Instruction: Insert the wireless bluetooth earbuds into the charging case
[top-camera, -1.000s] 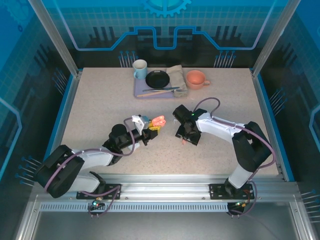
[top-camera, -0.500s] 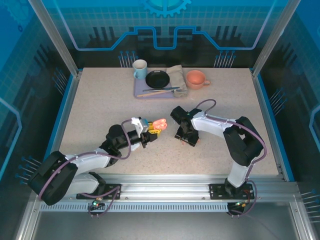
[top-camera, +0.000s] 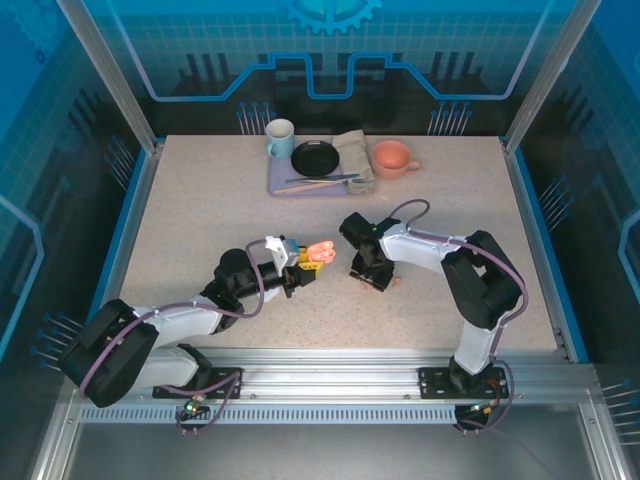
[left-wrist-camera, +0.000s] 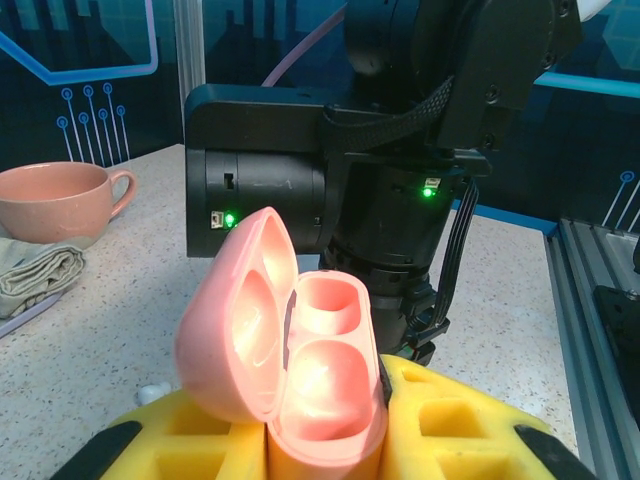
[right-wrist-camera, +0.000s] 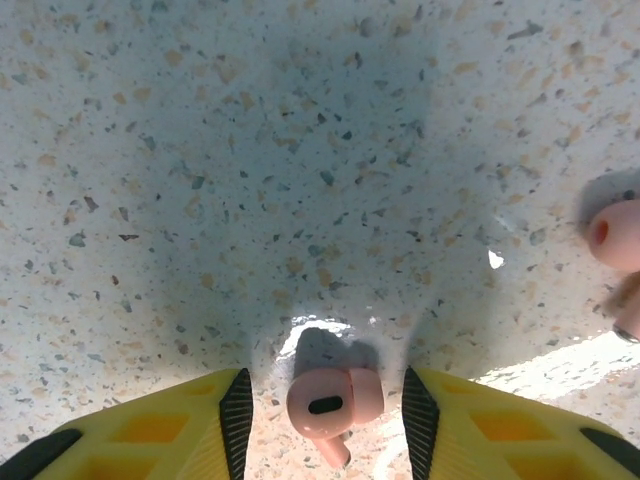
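Closing on something this small is where I think things could most easily slip. The right hand hangs low over the surface, about midway between the left and right edges and rather nearer the near edge than the far one. Its two fingers are spread apart, and a pink earbud lies on the surface between them — nothing is gripped yet. The earbud is rounded and smooth-looking, so as the fingers meet it they may squeeze it out sideways or roll it over. Even a firm hold could leave its stem pointing the wrong way for the socket. A second earbud lies near, partly cut off at the side of the right wrist view, and a careless sweep might knock it away.

The left hand is clamped on the pink case just beside the right arm. The lid is swung open and both sockets are empty, facing that arm. The fingers appear to hold the case only by its lower part. Pressing an earbud down off-centre could therefore tilt it in the grip or lever it loose, and a bump on the raised lid could swing it shut.

The two arms are already close together — little room is left for correcting a bad approach without contact.
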